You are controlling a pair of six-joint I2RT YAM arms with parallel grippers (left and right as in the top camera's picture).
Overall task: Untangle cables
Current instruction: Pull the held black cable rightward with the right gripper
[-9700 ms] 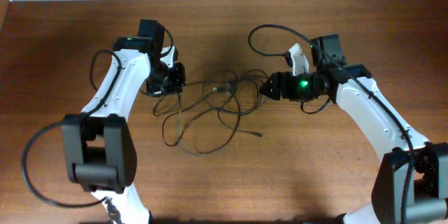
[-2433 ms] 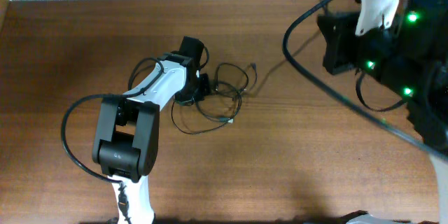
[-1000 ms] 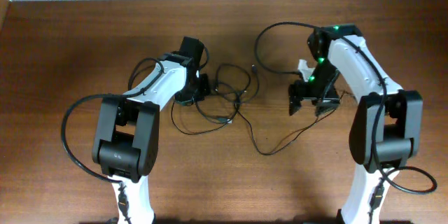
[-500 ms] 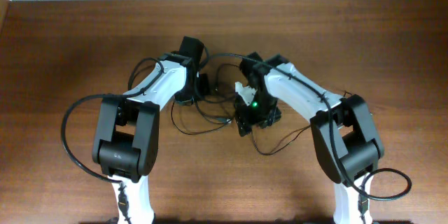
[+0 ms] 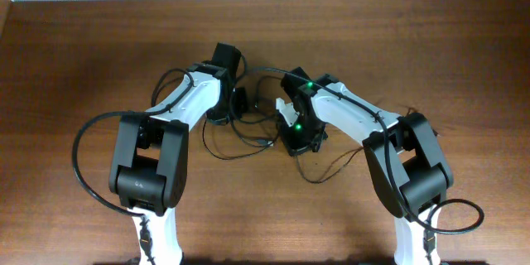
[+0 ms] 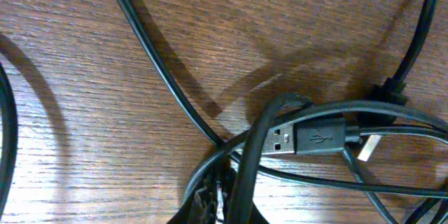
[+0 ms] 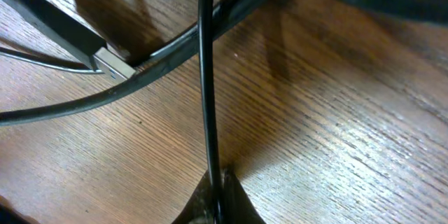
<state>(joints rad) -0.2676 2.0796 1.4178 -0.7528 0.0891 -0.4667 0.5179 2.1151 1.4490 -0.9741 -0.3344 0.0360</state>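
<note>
Cables (image 6: 318, 138) lie knotted on the table (image 5: 83, 66). Our left tool (image 6: 222, 203) clamps several of them, likely as an anchor, while our right tool (image 7: 217, 199) pinches one strand (image 7: 206, 77), we judge, to draw it free.

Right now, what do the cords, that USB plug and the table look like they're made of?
Cords: rubbery or soft plastic jacket, black, smooth with a dull sheen; they bend in loose curves.
USB plug: moulded black plastic body, matte, with the USB symbol on it.
Table: brown wood or wood-look laminate, visible grain, slight gloss; which one I cannot tell.
</note>
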